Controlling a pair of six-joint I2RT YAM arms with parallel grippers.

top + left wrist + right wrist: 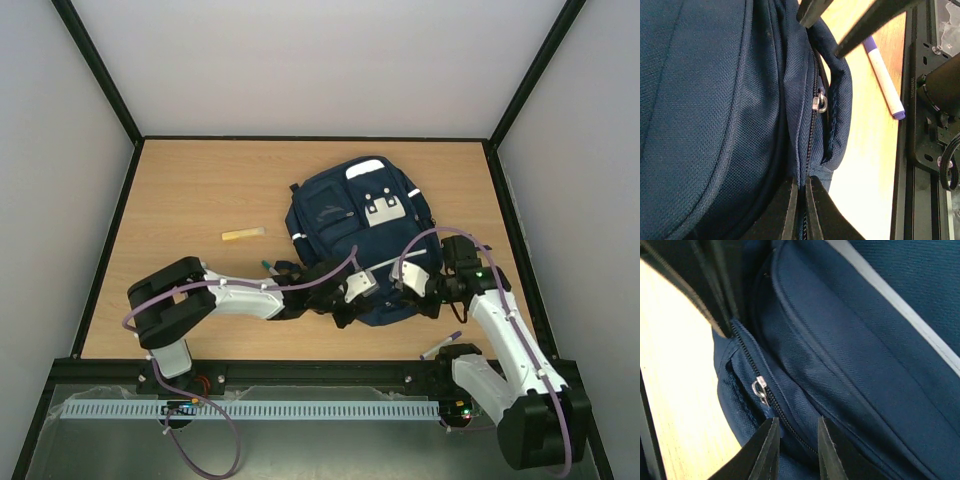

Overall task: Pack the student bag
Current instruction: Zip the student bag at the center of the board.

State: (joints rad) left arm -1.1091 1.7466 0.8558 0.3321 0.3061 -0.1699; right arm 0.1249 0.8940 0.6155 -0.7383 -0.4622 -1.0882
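Student bag (365, 235) sits right of centre; left gripper (801, 186) pinches its zip seam closed-tight, so I'd centre the narrowly parted right gripper (797, 424) on the zipper pull (760, 390) before closing.

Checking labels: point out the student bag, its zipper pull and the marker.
student bag (330, 225): top view, front panel.
zipper pull (819, 103): left wrist view, metal ring.
marker (883, 77): left wrist view, white barrel.
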